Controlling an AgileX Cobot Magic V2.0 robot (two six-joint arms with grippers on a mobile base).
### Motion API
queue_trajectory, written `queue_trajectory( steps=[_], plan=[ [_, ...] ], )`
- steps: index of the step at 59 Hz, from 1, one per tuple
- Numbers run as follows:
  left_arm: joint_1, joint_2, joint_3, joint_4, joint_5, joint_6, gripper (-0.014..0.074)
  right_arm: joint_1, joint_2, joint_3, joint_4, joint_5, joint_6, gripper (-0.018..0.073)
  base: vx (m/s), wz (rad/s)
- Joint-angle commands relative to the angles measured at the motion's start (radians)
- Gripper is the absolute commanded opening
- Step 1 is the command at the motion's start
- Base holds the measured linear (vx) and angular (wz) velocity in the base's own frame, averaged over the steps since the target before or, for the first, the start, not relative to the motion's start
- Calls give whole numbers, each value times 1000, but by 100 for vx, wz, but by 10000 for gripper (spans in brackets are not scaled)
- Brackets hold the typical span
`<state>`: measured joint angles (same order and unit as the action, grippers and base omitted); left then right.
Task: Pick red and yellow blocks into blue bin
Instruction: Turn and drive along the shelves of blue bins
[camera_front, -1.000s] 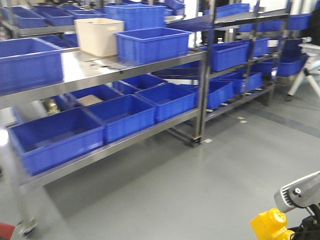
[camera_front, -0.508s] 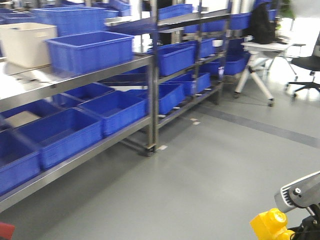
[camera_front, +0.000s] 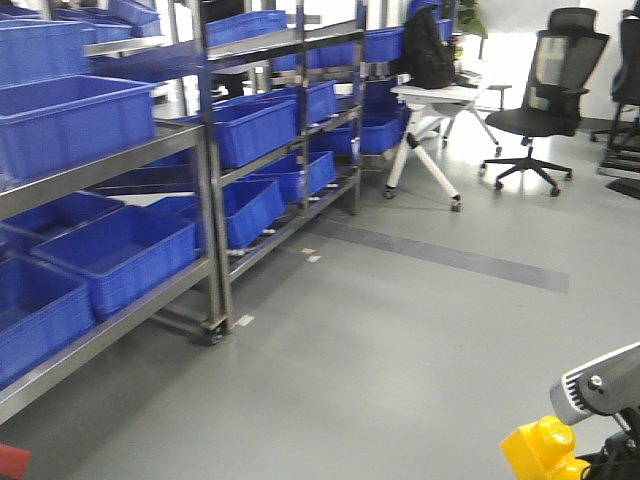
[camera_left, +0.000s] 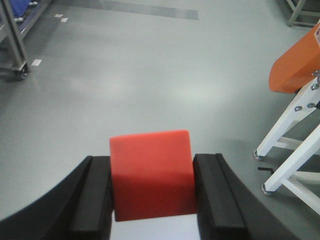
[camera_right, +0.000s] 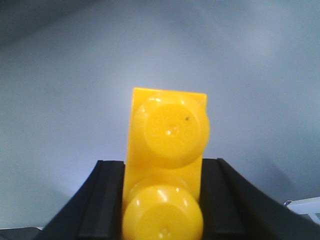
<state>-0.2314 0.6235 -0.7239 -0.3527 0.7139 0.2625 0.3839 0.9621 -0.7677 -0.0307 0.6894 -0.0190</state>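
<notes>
My left gripper (camera_left: 154, 161) is shut on the plain red cube (camera_left: 151, 172), with a black jaw pressed against each side, above grey floor. A sliver of the red cube shows at the bottom left of the front view (camera_front: 12, 460). My right gripper (camera_right: 162, 170) is shut on the yellow brick (camera_right: 167, 145), whose two round studs face the camera. The brick also shows at the bottom right of the front view (camera_front: 540, 452). A large blue bin (camera_front: 70, 125) stands on the upper steel shelf at the far left, well away from both grippers.
Steel racks (camera_front: 210, 200) on castors hold several more blue tubs along the left. A white folding table (camera_front: 430, 95) and a black office chair (camera_front: 545, 90) stand at the back right. An orange panel on a white frame (camera_left: 295, 65) is to the right in the left wrist view.
The front view has swung right: the racks slid left, the cream tub left the view, the table and chair came in. Both blocks stay held as before.
</notes>
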Motion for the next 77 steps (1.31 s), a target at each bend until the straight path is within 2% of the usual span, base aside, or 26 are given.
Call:
queue_trajectory(
  steps=[1,43,77],
  plan=[
    [-6,-4,-27,-26,-69,-2,245,-1,-13,-32,-11,-62,-5,228,38,-25],
    [-6,-3,-27,-26,-69,-2,245,-1,-13,-32,-11,-62,-5,228,40,-16],
    [-6,-3,-27,-26,-69,-2,244,-1,-13,-32,-11,-62,-5,228,42,6]
  ],
)
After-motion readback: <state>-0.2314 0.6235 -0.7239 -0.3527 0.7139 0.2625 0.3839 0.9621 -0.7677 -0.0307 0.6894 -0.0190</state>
